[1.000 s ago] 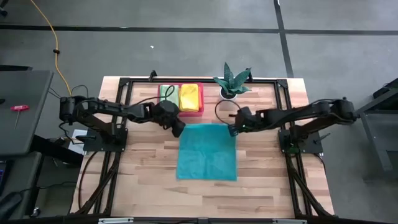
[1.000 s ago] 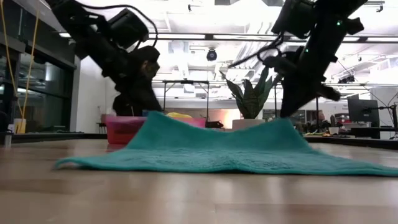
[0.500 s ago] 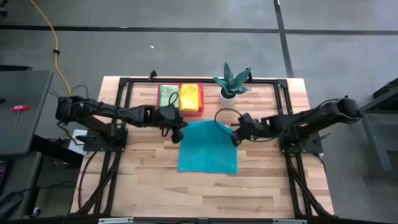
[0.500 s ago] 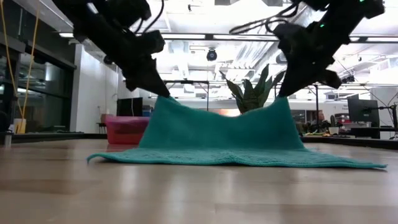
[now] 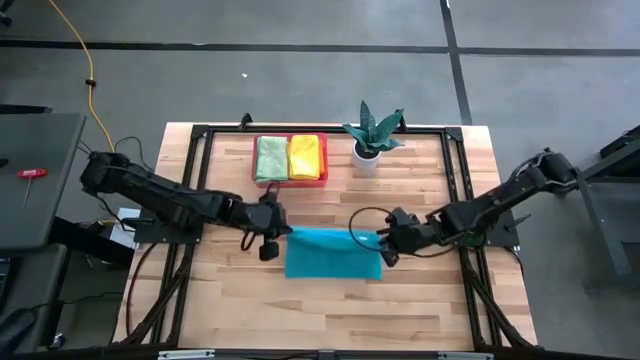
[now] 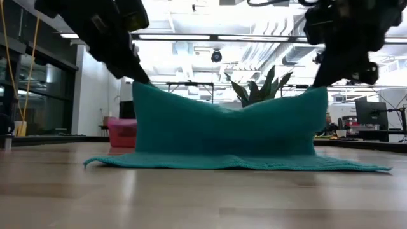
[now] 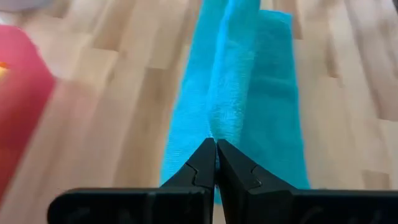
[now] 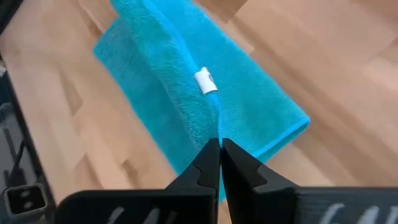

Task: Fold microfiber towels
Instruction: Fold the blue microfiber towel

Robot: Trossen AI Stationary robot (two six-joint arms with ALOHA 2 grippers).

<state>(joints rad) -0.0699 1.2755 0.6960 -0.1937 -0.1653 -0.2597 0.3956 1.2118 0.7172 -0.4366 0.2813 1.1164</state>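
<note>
Centre of the high view, I have the left gripper (image 5: 272,240) and right gripper (image 5: 388,243) each pinching a far corner of the teal towel (image 5: 332,254) to carry it over for a half fold. Low view: that edge hangs lifted while the near edge lies on the table (image 6: 203,197). Wrist views: both jaws clamped tight on cloth.

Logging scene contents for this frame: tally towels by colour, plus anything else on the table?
Teal towel: 1, held up by the left pincer and right pincer
Light green towel: 1, in the pink tray
Yellow towel: 1 visible, in the tray
Pink tray: 1
Potted plant: 1
Total: 5
</note>
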